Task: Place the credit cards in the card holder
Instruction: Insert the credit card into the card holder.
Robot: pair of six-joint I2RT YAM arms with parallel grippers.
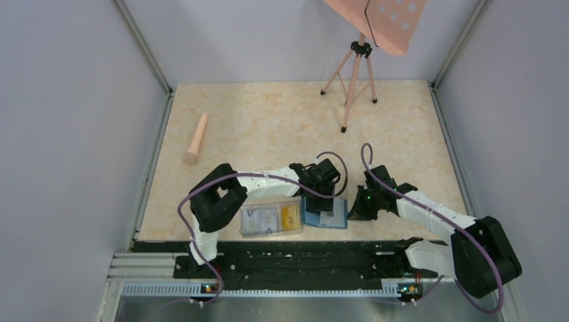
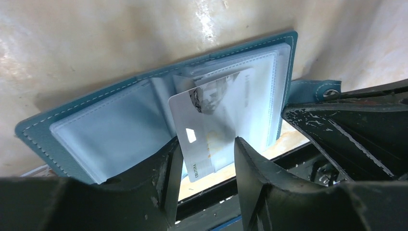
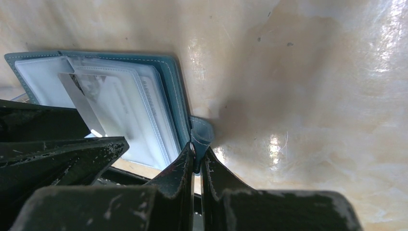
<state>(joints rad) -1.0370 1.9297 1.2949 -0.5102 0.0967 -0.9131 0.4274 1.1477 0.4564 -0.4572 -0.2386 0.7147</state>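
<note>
Seen from above, two robot arms work over a beige table (image 1: 268, 121).

The left arm (image 1: 268, 180) rises from its base at 7 o'clock and folds at the elbow. Its white forearm then stretches toward 3 o'clock, with the wrist tipped down near the middle of the near edge. The card holder (image 1: 333, 220) lies there at about 6 o'clock, open flat with its pale inner pockets facing up.

In the left wrist view, the left gripper (image 2: 207, 141) has its two fingers apart, one at each long edge of a pale credit card (image 2: 211, 120). The far end of the card sits inside a clear pocket on the holder's 3 o'clock half, and the near end sticks out between the fingers. I cannot tell whether the fingers squeeze the card or only flank it.

The right arm (image 1: 429, 211) starts at 5 o'clock, and its forearm runs toward 10 o'clock. The right gripper (image 3: 198, 149) is clamped tight on the holder's teal snap tab (image 3: 202, 132), at the holder's 3 o'clock edge.

A clear plastic box (image 1: 274, 216) sits just beside the holder at its 9 o'clock side. It contains a yellow-orange card (image 1: 290, 217) and a pale card (image 1: 258, 219).

Well apart, a wooden dowel (image 1: 196, 139) lies at 10 o'clock. A pink tripod (image 1: 353, 80) stands at 1 o'clock.
</note>
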